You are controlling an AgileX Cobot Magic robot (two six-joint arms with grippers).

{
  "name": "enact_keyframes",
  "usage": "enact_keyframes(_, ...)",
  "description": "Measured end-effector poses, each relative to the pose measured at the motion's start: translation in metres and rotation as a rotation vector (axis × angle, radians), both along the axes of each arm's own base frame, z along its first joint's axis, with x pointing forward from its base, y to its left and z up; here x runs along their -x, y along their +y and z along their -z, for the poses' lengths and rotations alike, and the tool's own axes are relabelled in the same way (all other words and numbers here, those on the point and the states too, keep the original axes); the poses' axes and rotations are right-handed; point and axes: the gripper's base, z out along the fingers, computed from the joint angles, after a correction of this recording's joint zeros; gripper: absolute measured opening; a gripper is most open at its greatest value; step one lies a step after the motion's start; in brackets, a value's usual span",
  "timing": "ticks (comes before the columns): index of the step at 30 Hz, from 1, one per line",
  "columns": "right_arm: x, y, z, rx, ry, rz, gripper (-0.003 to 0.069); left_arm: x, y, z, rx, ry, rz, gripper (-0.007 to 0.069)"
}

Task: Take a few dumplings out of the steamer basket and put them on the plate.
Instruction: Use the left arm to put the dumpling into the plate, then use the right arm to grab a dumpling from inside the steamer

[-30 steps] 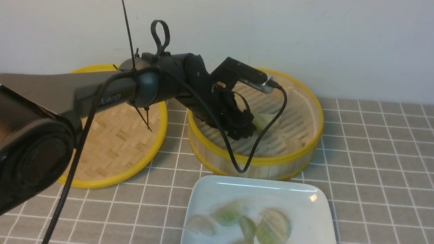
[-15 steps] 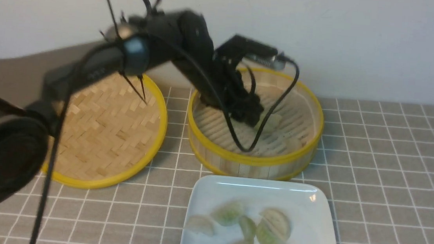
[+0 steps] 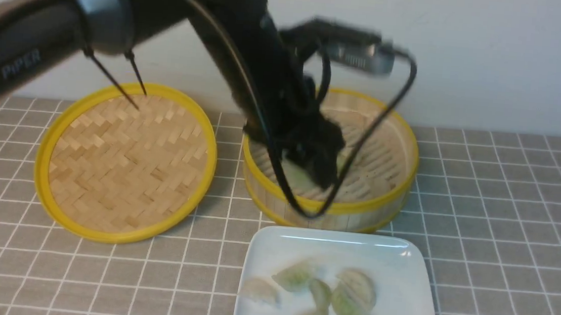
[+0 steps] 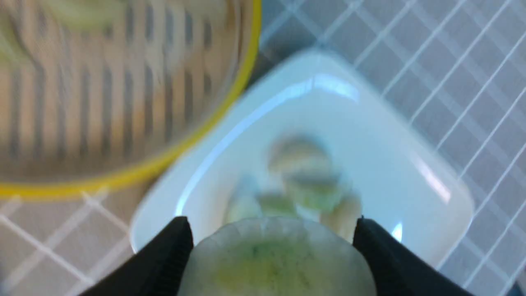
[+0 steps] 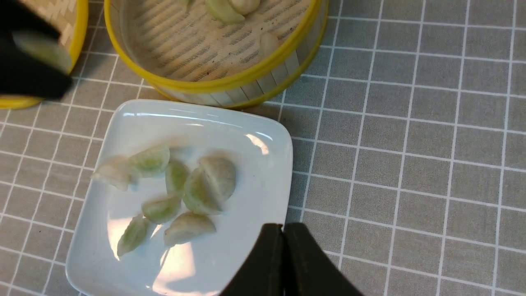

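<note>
"What fills the front view?" "The white plate [image 3: 400, 300] at bottom centre, dumplings [image 3: 349, 303] on it, bare surface toward its right edge. Above centre, the steamer basket [image 3: 327, 207]; at left, the woven lid [image 3: 127, 164]."

"And the fingers?" "Left gripper [image 4: 275, 255]: pinching a dumpling [image 4: 275, 267]. Right gripper [image 5: 282, 226]: pressed together, open tiles [image 5: 431, 164] right of it in its wrist view."
</note>
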Motion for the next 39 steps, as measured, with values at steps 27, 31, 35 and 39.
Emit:
enact_keyframes(27,-0.037,0.010,-0.010,-0.031,-0.048,-0.083,-0.0013,0.025,-0.043,0.095,-0.257,0.156,0.044,0.0607)
enact_keyframes(31,-0.063,0.016,-0.009,-0.038,0.002,-0.122,-0.0013,0.019,-0.048,0.082,-0.233,0.117,0.014,0.0572)
enact_keyframes(35,-0.102,0.022,-0.003,-0.025,0.033,-0.153,-0.0013,0.021,-0.041,0.057,-0.218,0.066,-0.040,0.0323)
enact_keyframes(39,-0.141,0.033,0.010,-0.010,0.066,-0.191,-0.0010,0.037,-0.005,0.018,-0.237,-0.023,-0.118,0.0045)
